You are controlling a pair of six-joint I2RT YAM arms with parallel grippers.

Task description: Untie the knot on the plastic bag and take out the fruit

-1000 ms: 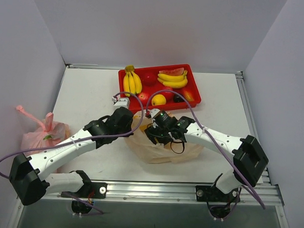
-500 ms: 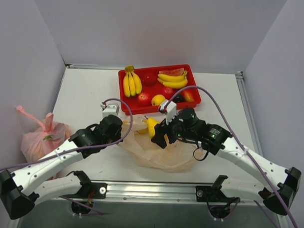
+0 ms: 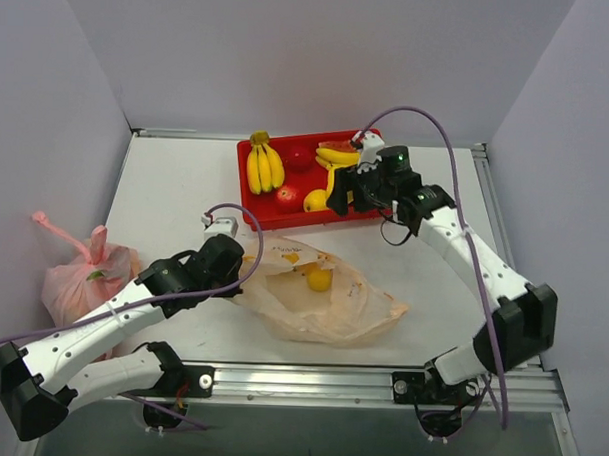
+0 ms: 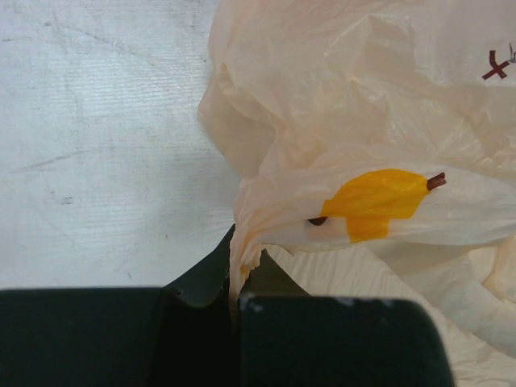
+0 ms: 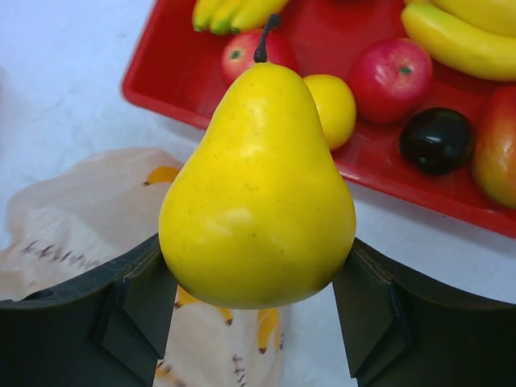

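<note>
Step in hand: carrying one fruit from bag to tray. The right tool (image 5: 256, 294) is gripping a yellow pear (image 5: 258, 185) across its wide lower half, jaws spread to the pear's full width, stem pointing up-frame. In the top view this tool is hanging at upper centre, about over the near rim of the red tray (image 3: 244, 186). The tray is holding bananas (image 3: 265, 167), a red apple (image 5: 391, 76), a lemon-like fruit (image 5: 334, 105) and a dark plum (image 5: 435, 141).

The plastic bag (image 3: 332, 304) is lying slack on the bench (image 3: 176, 193) at lower centre. No knot is showing, so the untying looks done. At least one yellow fruit (image 3: 320, 279) is sitting inside. The left tool (image 4: 238, 302) is pinching a bunched edge of film at the bag's left side, jaws almost together.

For a clean placement:
- The pear should be going over bare tray floor. The patch at upper left of the wrist view looks freest, clear of lemon and apple.
- Lowering until the base is nearly touching before releasing, since a dropped pear would likely be tipping and rolling.
- Opening only a little past the pear's width, so the jaws are not knocking neighbours.
- The left pinch is worth holding, so the bag mouth is gaping for the next reach.
</note>
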